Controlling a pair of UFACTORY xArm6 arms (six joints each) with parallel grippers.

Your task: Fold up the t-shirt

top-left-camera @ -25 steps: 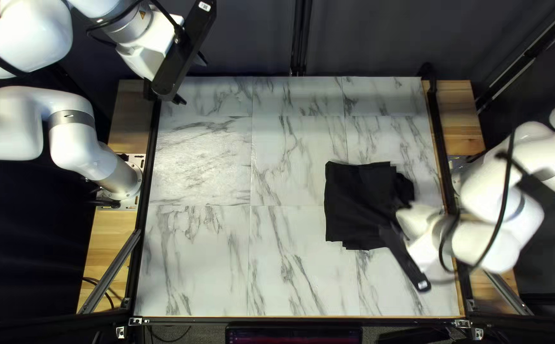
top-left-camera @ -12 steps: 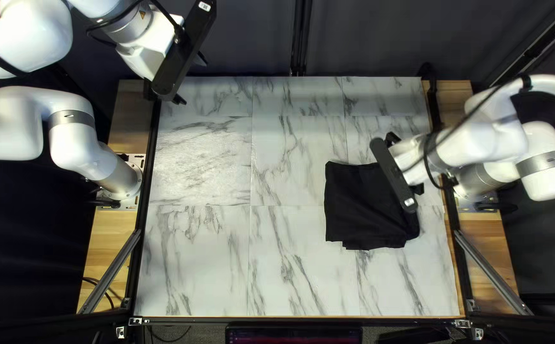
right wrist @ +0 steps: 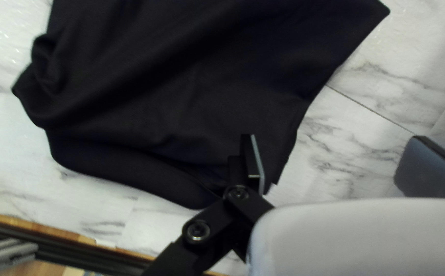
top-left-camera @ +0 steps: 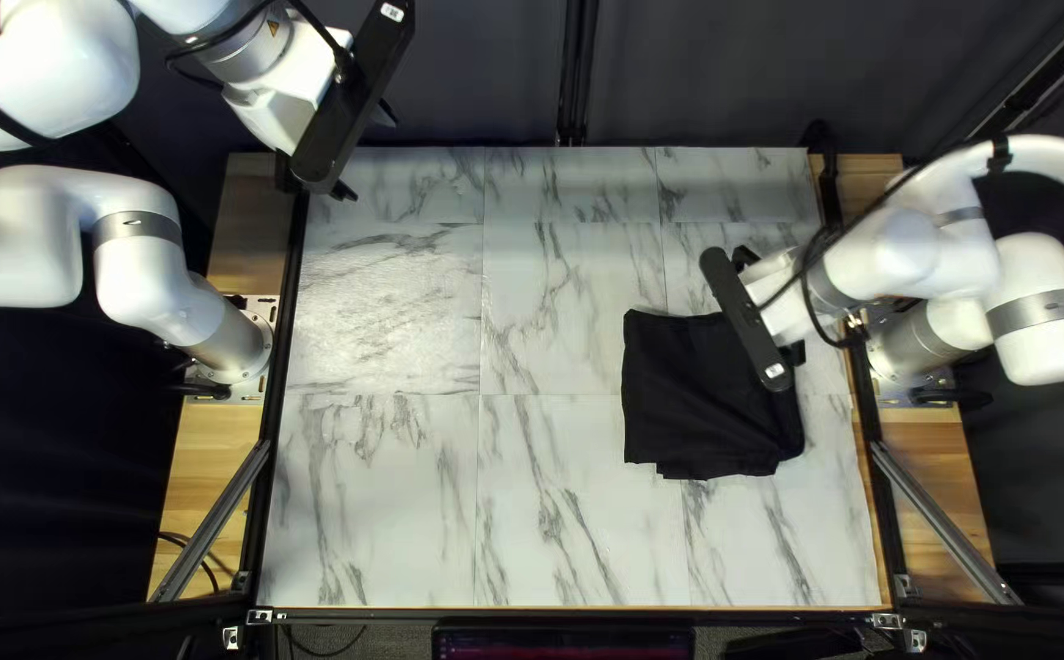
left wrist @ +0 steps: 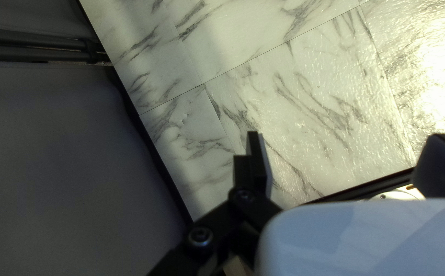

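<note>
Toward three o'clock on the bench (top-left-camera: 385,501), marble-patterned: black t-shirt (top-left-camera: 685,397), already a compact bundle, so folding looks well along. Its nine o'clock edge is fairly straight; layers poke out unevenly at its six. Placed there, I judge, for the right arm's easy reach.

Right pincer (right wrist: 337,148) open, nothing between its fingers: one over the cloth near its margin, the other out past it above bare marble. Contact with the cloth: cannot tell. The spread suits straddling an edge, perhaps to pinch or tidy it; a shallow grab might lift only the top layer.

Left pincer (left wrist: 346,140) also open and unloaded, off between ten and eleven o'clock, well apart from the cloth. Probably held there to leave its partner room.

Surface: pale, grey-veined, seams showing, glare beside the left pincer. Wooden strips (top-left-camera: 216,471) at nine and three. Dark curtain (top-left-camera: 703,73) beyond twelve; a screen (top-left-camera: 562,644) at six.
</note>
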